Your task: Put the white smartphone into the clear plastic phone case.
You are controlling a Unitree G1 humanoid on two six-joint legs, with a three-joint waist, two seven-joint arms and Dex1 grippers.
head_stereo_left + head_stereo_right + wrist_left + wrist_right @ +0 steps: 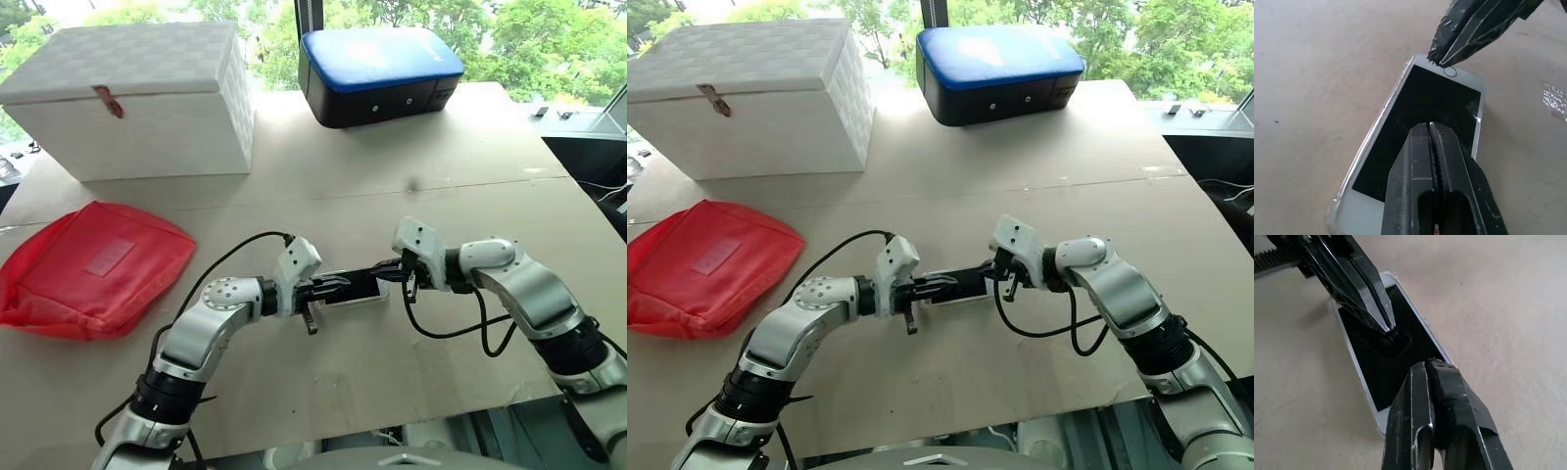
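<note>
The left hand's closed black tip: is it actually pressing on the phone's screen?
Touching. In the right wrist view the left hand comes down with its shut tip resting on the dark glass of the white smartphone, meeting its own reflection there.

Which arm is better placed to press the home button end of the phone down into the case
Right, probably. The right gripper, fingers shut, sits by the round home button of the white smartphone. The left gripper, also shut, rests mid-screen. The clear plastic phone case rim shows around the phone's edge.

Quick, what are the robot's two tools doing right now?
Left tool: shut, holding nothing, tips over the white smartphone's dark screen.
Right tool: shut, holding nothing, tips at the phone's home-button end.
</note>
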